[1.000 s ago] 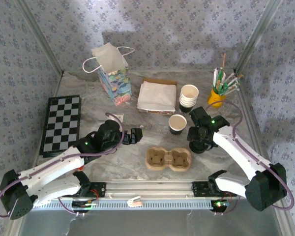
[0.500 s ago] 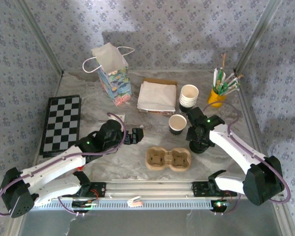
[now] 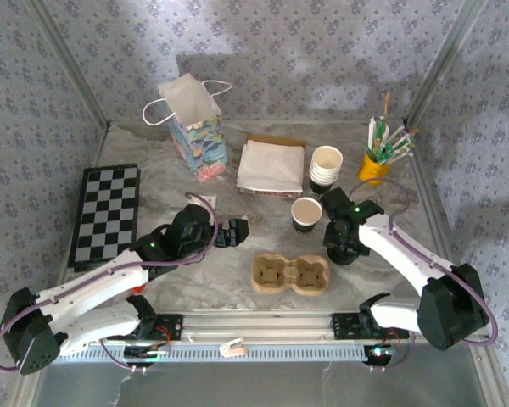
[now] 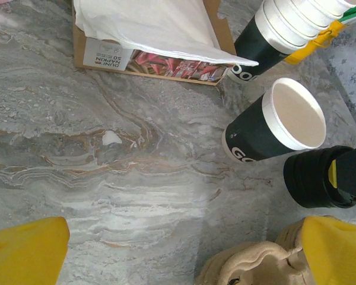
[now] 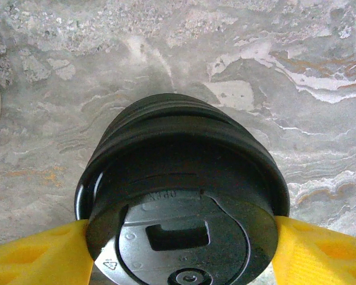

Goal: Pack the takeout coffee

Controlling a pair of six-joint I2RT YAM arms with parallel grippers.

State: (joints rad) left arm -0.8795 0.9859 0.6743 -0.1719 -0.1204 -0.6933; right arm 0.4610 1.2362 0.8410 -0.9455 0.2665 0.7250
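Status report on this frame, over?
Left pincer open. Right pincer straddling black lid stack. Lidless cup beside it. Tray empty, path clear.

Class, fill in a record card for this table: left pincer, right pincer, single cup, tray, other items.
left pincer: open, holding nothing
right pincer: one finger either side of a black sip-lid on a ribbed black body; grip not certain
single cup: dark-sided, cream-rimmed, lidless, upright, beside the sip-lid
tray: pulp tray, two hollows, both empty
other items: cup stack, napkin box, gift bag, chessboard, yellow pot of sticks
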